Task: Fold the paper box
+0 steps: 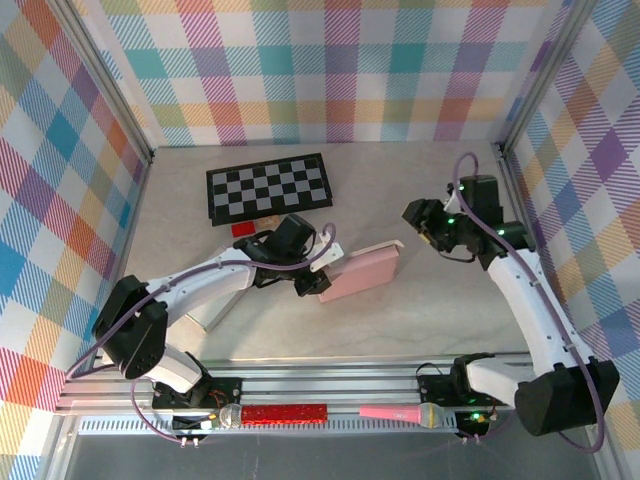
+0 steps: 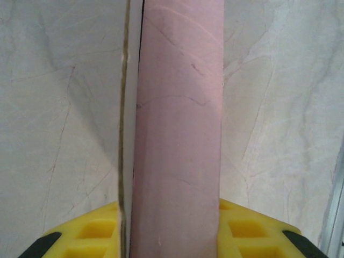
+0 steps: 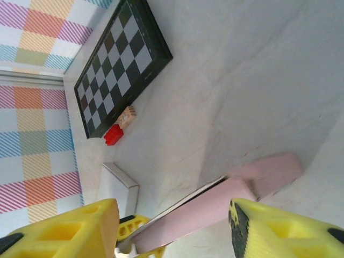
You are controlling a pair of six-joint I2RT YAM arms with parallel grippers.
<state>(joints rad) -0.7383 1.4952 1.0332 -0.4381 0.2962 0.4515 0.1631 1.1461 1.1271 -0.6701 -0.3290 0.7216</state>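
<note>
- The pink paper box (image 1: 362,270) lies near the middle of the pale table (image 1: 430,320), in front of the chessboard (image 1: 268,188).
- The left gripper (image 1: 318,272) is at the box's left end. In the left wrist view its yellow fingers (image 2: 80,236) sit on either side of the pink panel and pinch it between them.
- The right gripper (image 1: 418,215) hangs near the box's far right corner, apart from it. Its yellow fingers (image 3: 59,234) are spread wide with nothing gripped.
- A red block (image 1: 243,230) and a small tan block (image 3: 128,115) lie side by side just in front of the chessboard.
- A flat white piece (image 3: 121,185) lies under the left arm.
- A red microphone (image 1: 285,412) and a pink microphone (image 1: 395,412) rest on the near rail.
</note>
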